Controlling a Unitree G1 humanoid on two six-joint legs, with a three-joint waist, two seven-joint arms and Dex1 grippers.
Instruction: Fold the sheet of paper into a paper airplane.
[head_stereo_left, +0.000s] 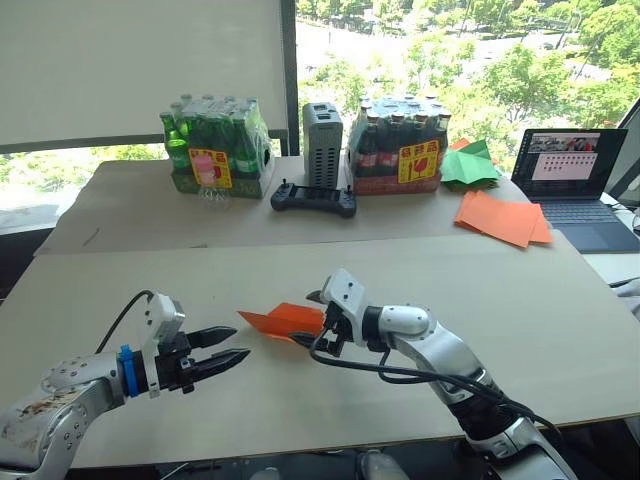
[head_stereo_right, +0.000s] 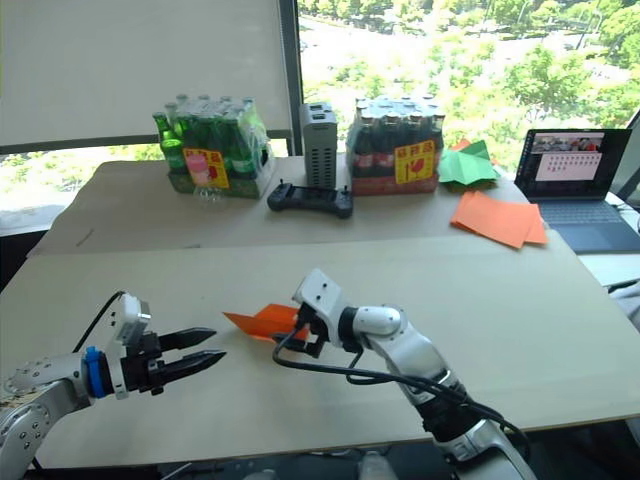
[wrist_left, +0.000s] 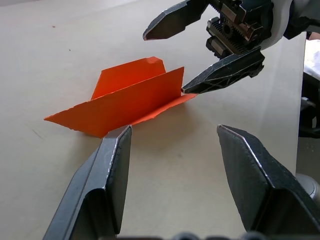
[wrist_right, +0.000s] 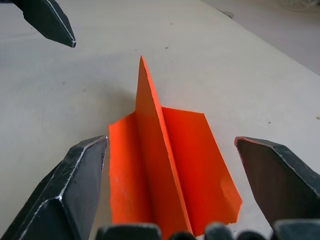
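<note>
Left eye view, centre frame: paper airplane (head_stereo_left: 283, 321) on surface (head_stereo_left: 560, 330), centre fold raised. Left end effector (head_stereo_left: 228, 351) released; right end effector (head_stereo_left: 318, 331) released, straddling tail. Step: grasping folded airplane. You'll need to close right end effector on centre fold.

Paper airplane (head_stereo_left: 283, 321) lay on counter (head_stereo_left: 560, 330) between left tool (head_stereo_left: 228, 350) and right tool (head_stereo_left: 318, 328); bottle packs (head_stereo_left: 215, 147) behind.

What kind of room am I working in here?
Probably an office or lab test area: a laptop, shrink-wrapped bottle packs and a handheld controller sit on tables by large windows.
</note>
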